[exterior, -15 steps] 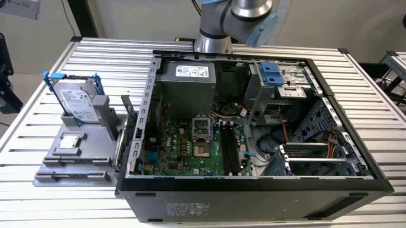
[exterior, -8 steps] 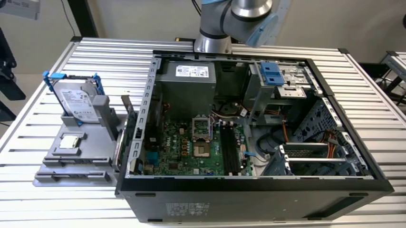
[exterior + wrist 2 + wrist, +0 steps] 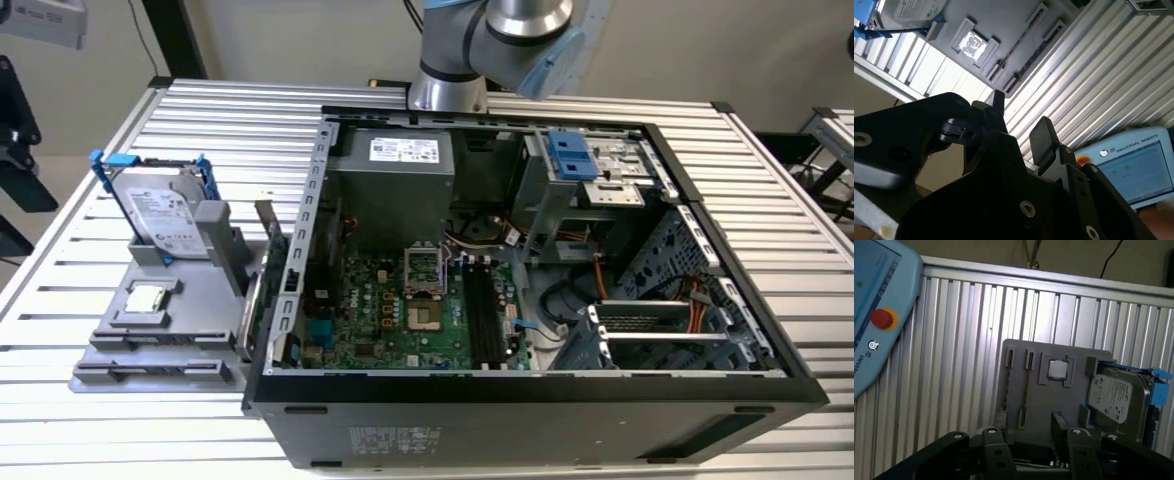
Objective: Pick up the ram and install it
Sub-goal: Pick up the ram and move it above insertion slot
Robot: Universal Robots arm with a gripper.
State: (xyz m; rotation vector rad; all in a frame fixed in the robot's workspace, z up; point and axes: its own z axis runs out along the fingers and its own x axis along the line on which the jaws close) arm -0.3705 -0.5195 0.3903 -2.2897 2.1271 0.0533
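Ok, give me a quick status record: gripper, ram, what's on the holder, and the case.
gripper: jaws apart, holding nothing, facing the grey holder
ram: apparently the thin dark strip on edge in a holder slot; not gripped
holder position: on the slatted table, at the exterior view's left of the computer case
hard drive: upright on the holder
processor chip: flat in its recess
case: side open, motherboard exposed

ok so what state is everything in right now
end effector: open, nothing between its fingers
computer case: lying on its side, side panel off, inside exposed
hard drive: standing upright on the gray tray
processor chip: lying flat in a tray recess
teach pendant: screen lit
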